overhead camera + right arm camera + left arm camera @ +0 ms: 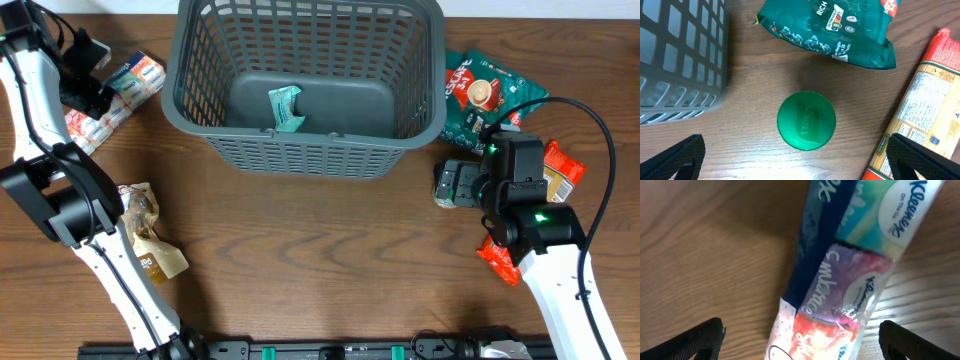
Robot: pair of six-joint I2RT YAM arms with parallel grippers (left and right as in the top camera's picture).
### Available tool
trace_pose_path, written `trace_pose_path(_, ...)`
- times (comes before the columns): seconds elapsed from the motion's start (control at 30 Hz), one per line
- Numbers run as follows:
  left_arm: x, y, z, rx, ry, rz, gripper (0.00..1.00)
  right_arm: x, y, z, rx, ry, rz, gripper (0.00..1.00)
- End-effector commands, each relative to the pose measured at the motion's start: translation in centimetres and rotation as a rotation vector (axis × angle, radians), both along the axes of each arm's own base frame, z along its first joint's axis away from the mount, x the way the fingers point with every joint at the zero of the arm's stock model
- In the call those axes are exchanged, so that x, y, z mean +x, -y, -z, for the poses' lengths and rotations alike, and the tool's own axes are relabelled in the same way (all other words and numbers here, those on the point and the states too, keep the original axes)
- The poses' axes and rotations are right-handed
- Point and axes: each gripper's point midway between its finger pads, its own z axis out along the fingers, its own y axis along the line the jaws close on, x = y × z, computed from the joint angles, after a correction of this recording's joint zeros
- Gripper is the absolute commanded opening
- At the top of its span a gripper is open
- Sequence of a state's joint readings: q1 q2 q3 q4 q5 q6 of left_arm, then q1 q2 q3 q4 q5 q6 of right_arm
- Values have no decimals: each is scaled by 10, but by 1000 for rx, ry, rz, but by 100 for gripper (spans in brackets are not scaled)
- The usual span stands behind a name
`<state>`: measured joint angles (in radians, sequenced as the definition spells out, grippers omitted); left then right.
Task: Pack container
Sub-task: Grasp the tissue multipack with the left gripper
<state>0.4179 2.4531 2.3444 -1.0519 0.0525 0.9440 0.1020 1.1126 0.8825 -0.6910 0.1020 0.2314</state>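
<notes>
Grey plastic first: finding the container point(200, 100) sitting at the far middle of the table point(320, 250), carrying only one small teal sachet point(285, 108) on its floor. Judging the packing as barely getting under way, with nearly everything lying outside. Counting, on the left, a strip of tissue packs point(840, 280) at the far edge and a brown snack bag point(145, 235) nearer; on the right, a green coffee bag point(840, 30) just beside the container's wall, a green-lidded jar point(806, 121) nearer than that, and red packets point(555, 170) further right. Seeing the left gripper point(801, 342) hanging over the tissue packs, spreading its jaws wide to either side and gripping nothing. Seeing the right gripper point(797, 157) hanging over the jar's lid, likewise gaping wide and carrying nothing. Reckoning both as lining up for a pick, not yet closing. Expecting the remaining work to be lifting each loose item in turn and dropping it inside the container.
</notes>
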Motion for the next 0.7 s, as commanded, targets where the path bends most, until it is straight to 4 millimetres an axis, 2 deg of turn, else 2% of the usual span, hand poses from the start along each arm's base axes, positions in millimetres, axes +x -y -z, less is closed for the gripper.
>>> trace_pose_path(0.0, -2, 2, 24, -16, -39, 33, 98, 2, -1, -5, 31, 12, 33, 99)
trace_pose_path(0.17, -4, 4, 50, -35, -81, 33, 98, 2, -1, -5, 57, 14, 68, 99)
trace_pose_path(0.47, -5, 13, 83, -99, -114, 44, 99, 3, -2, -5, 71, 15, 85, 99)
trace_pose_path(0.63, -10, 18, 93, -116, -144, 43, 100, 2, -1, -5, 87, 15, 106, 99)
trace_pose_path(0.67, -9, 19, 93, -122, -140, 43, 95, 3, -1, -5, 87, 16, 106, 99)
